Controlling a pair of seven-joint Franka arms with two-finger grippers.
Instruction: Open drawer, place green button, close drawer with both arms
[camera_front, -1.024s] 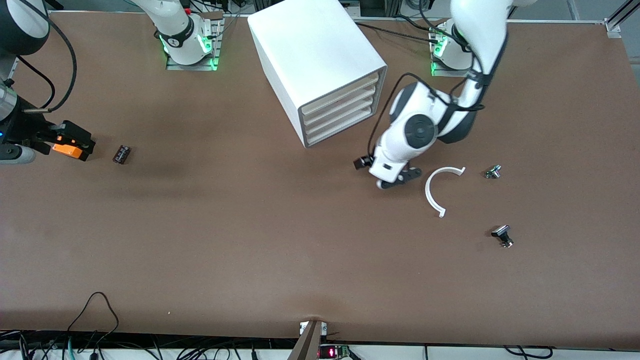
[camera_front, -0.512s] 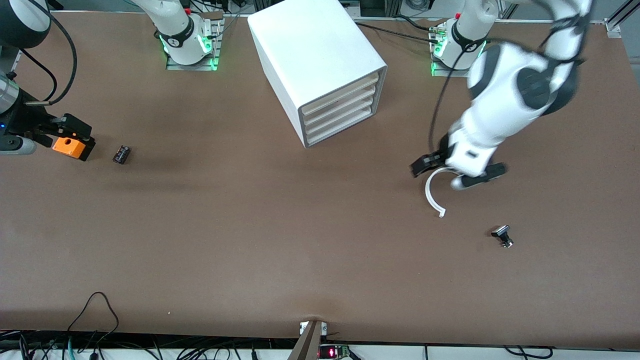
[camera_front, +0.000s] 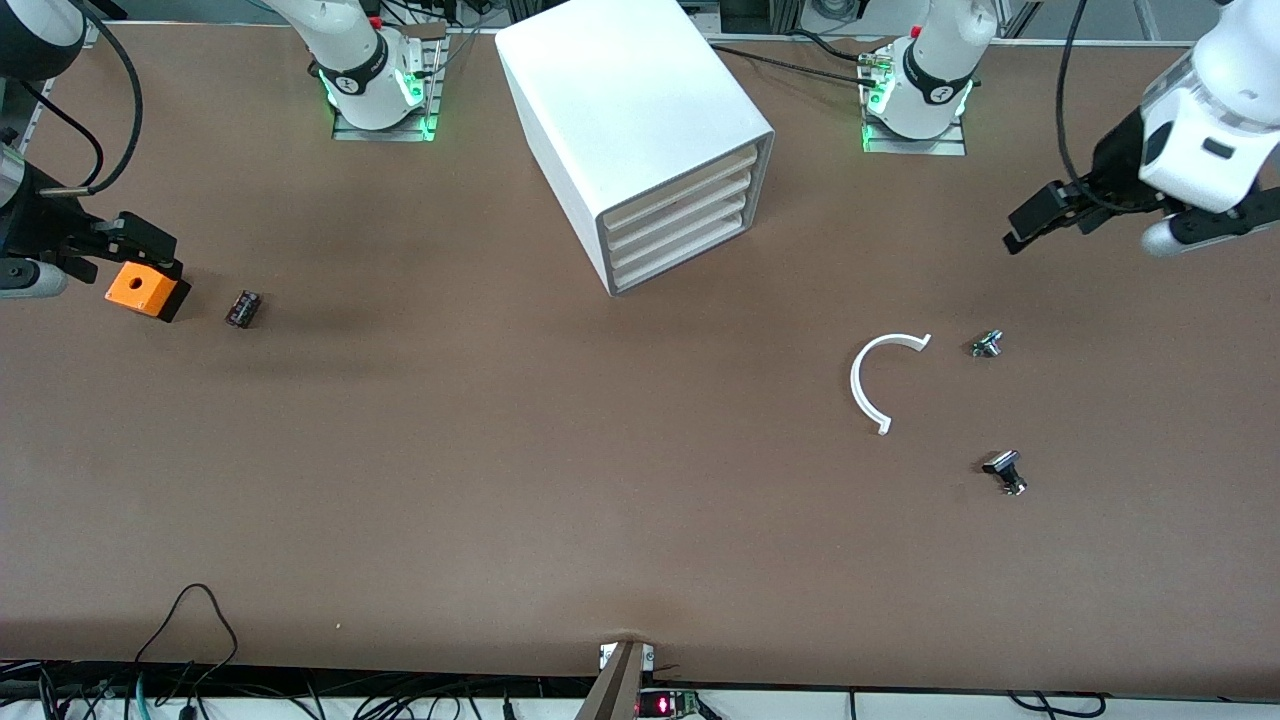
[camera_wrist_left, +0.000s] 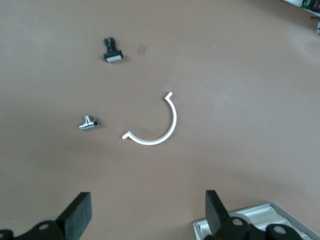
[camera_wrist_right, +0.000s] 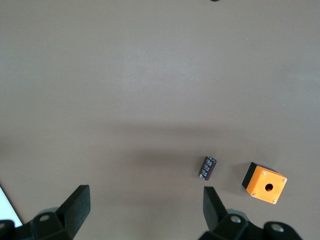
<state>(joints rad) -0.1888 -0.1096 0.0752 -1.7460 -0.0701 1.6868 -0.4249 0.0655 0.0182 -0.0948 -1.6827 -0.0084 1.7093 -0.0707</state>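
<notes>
On the brown desk (camera_front: 500, 450) the white cabinet (camera_front: 630, 130) is seen at the upper middle of the front view, and its lowest drawer (camera_front: 685, 258) is shut. The button (camera_front: 987, 344) lies at the middle right of the frame, just beside a white curved piece (camera_front: 872, 385); a black-and-silver part (camera_front: 1005, 471) lies below them. The left gripper (camera_front: 1100, 222) is held in the air at the upper right, fingers apart and empty. The right gripper (camera_front: 105, 262) is held at the left edge, fingers apart, over the orange box (camera_front: 142, 290), beside which a small dark part (camera_front: 243, 308) lies.
</notes>
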